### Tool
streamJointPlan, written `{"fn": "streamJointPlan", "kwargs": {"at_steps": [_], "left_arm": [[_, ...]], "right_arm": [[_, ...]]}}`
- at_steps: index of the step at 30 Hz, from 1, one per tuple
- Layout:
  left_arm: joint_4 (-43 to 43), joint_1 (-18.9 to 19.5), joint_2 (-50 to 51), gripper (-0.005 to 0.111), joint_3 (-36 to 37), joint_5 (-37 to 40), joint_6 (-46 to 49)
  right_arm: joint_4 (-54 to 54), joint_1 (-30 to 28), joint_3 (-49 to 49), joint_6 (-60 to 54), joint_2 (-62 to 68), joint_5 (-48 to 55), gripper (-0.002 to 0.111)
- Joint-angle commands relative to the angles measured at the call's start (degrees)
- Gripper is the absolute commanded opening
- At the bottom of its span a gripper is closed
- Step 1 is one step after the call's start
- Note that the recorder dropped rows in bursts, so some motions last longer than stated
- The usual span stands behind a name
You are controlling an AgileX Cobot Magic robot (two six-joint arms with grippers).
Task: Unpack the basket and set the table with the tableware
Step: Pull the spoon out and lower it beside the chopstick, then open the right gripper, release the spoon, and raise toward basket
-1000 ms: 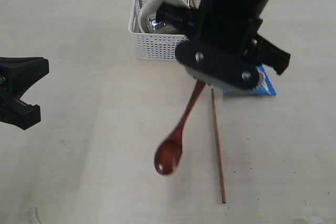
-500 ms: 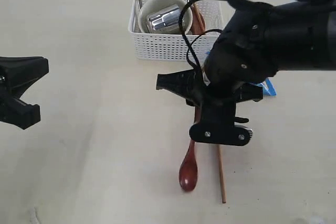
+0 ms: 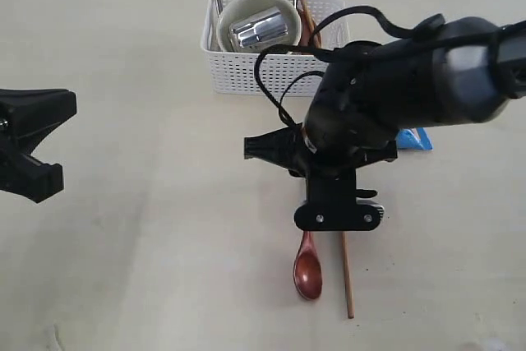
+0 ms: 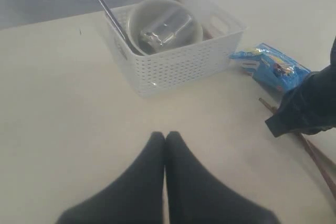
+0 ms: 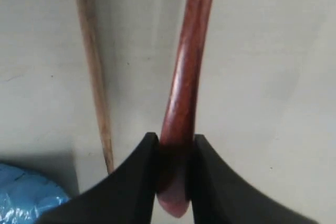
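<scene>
Spoon [image 3: 308, 274]: in front of basket [image 3: 246, 76], low on worktop [image 3: 148, 252], contact unclear; handle end pinched in right hand [image 5: 173, 148]. To place well: settle it flat, then part the fingers and lift straight up.
Chopstick [image 3: 346, 277]: just beside spoon, apart; easily nudged.
Chip bag [image 3: 415, 139]: beside basket, behind arm.
Left hand [image 4: 165, 145]: closed, empty, well off to the basket's side.
Basket: holds bowl [image 3: 242, 10], cup [image 3: 259, 29], cutlery.
</scene>
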Motion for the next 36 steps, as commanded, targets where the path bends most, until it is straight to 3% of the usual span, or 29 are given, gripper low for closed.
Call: {"fn": "streamJointPlan", "kwargs": {"at_steps": [1,9,16,29,36], "left_arm": [[-0.4,-0.4,-0.2,0.0,0.3,0.5,0.0],[-0.4,-0.4,-0.2,0.0,0.3,0.5,0.0],[-0.4,-0.4,-0.2,0.0,0.3,0.5,0.0],[-0.4,-0.4,-0.2,0.0,0.3,0.5,0.0],[-0.4,-0.4,-0.2,0.0,0.3,0.7,0.0]], "right_arm": [[-0.6,-0.1,0.4,0.9,1.8,-1.7,0.0],[-4.9,-0.1,0.4,5.5,2.4,-2.0,0.0],[-4.9,-0.1,0.8,5.5,2.5,-2.5,0.031],[-4.9,-0.1,0.6,7.4,-1.5,-6.5,0.031],[-5.0,-0.7,-7.0,25.6,-4.9,-5.4,0.031]]}}
